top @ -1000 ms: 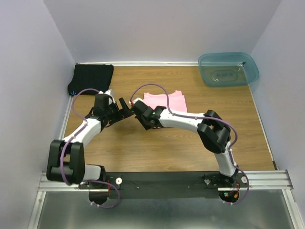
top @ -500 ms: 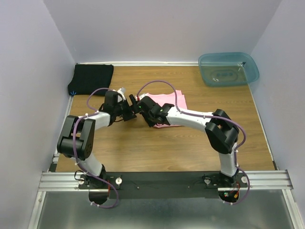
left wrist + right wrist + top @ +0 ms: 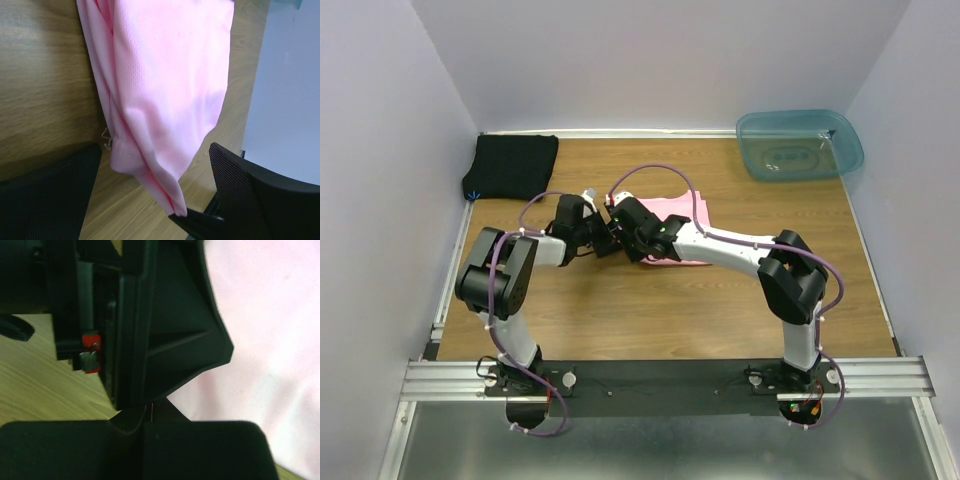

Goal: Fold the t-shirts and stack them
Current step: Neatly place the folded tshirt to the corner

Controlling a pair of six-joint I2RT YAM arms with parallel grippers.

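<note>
Your left gripper gapes wide, straddling the hem edge of the pink t-shirt; your right gripper is pinched together just beside it.

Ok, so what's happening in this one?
Both arms meet at the left edge of the pink shirt, which lies partly folded mid-table. The left gripper is open, straddling the shirt's bunched edge. The right gripper is shut and seems to pinch that edge's corner. The black shirt lies folded in the far-left corner, so nothing is stacked yet. The blue-green bin sits far right.
</note>
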